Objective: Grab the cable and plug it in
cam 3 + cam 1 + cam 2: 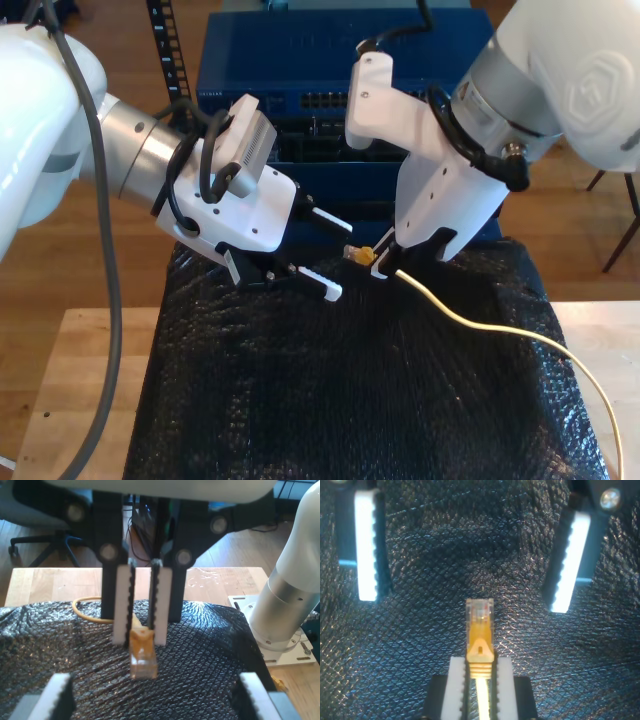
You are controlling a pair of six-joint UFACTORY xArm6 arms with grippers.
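Black bubble-wrap sheet [330,400] over wooden table [70,380]; my second gripper [480,690] clamped on cable [470,322]; my first gripper [325,250] jaws apart

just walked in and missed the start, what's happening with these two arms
My second gripper is shut on the cable just behind its clear plug, holding it above the black bubble wrap. My first gripper is open, facing the plug. The blue switch stands behind; the plug is not yet in a port.
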